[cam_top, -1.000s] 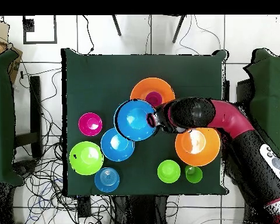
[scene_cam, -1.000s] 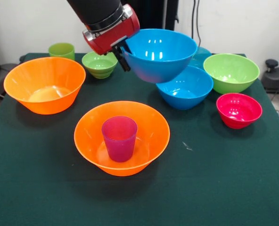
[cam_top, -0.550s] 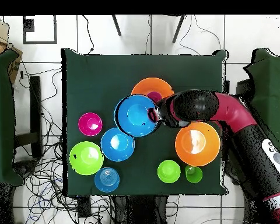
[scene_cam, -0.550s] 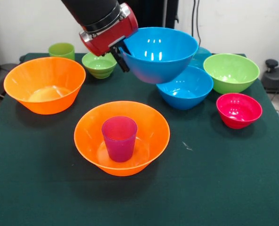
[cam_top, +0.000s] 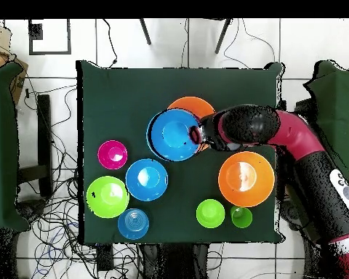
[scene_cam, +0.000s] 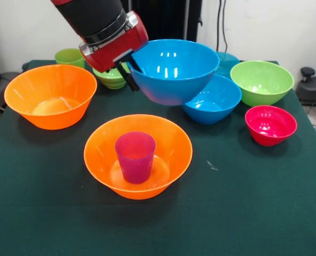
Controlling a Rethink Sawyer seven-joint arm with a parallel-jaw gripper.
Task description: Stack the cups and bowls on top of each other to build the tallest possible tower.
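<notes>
The jaws [scene_cam: 130, 68] pinch the near rim of a large glossy blue plastic bowl [scene_cam: 171, 70], one finger inside the wall and one outside, and hold it clear of the table [scene_cam: 254, 202], tilted slightly.

In the overhead view this blue bowl [cam_top: 174, 134] overlaps most of the wide orange plastic bowl [cam_top: 194, 104] beneath it. That orange bowl [scene_cam: 138, 154] sits mid-table with the translucent purple-magenta plastic cup [scene_cam: 135, 157] standing upright inside it.

Judgement: the carry step is in hand, with the blue bowl being brought over the orange one. The next move calls for centring and levelling it, then lowering it. The upright cup may prop the bowl and leave it unsteady.

A second orange bowl [scene_cam: 50, 95], another blue bowl [scene_cam: 214, 100] and a small red-pink bowl [scene_cam: 270, 124] stand apart, unstacked.

No brand, label or legible writing is visible on any item.
</notes>
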